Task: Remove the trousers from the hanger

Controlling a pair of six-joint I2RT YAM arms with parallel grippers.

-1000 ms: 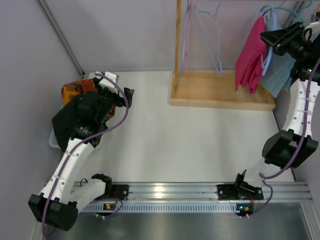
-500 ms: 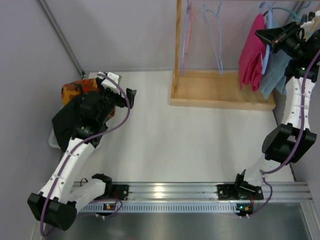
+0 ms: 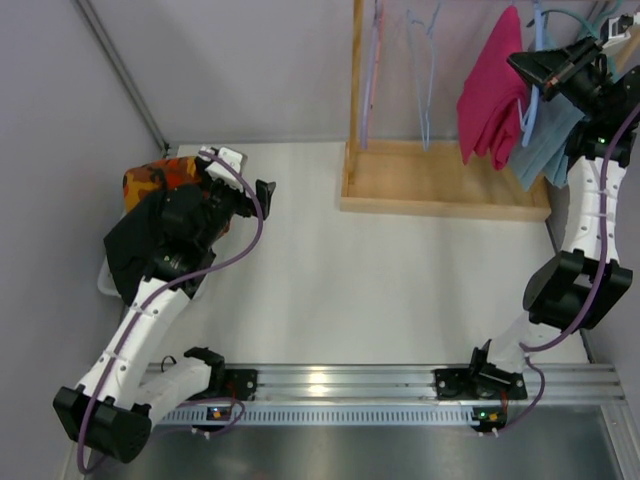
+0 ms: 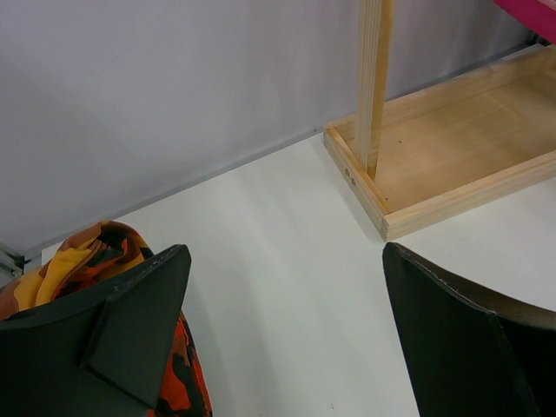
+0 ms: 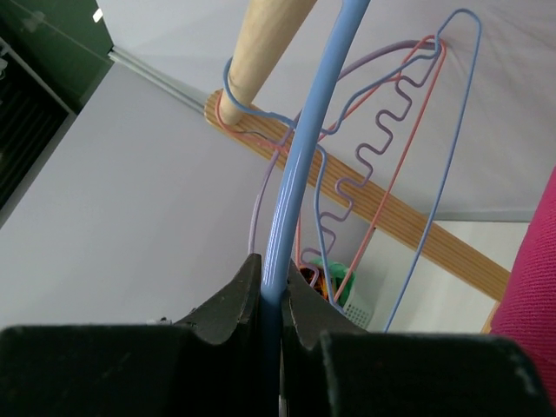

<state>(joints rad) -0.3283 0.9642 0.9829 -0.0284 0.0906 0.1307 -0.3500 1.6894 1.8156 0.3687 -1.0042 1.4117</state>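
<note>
**At the clothes rail, the right hand grips a blue hanger**

Up at the far right corner of the table, the right hand (image 5: 274, 280) is clamped on the stem of a blue hanger (image 5: 306, 139). Its two fingers (image 5: 233, 304) press against the stem from either side. Directly above the hand, the stem rises past a round wooden rail (image 5: 261, 39). Beyond the hand, several bare wire hangers (image 5: 395, 113) in lilac, blue and salmon hook over the same rail.

The pink trousers (image 3: 488, 95) hang just beside the right hand, on the side toward the other arm, draped in folds and clear of the table. A pale blue garment (image 3: 548, 140) hangs right below the hand, touching the trousers along one edge. The trousers sit on the gripped hanger. Below both garments lies the shallow wooden tray (image 3: 440, 185) that forms the base of the rack, with an upright post (image 3: 356, 70) at its end nearest the left arm.

Well away from all this, the left hand (image 4: 282, 254) hovers high over the white table (image 3: 380, 290) with its fingers spread wide apart and nothing between them. Just behind it and to its outer side lies a bunched orange camouflage cloth (image 4: 74, 261), with a black cloth (image 3: 130, 250) next to that under the arm.
</note>
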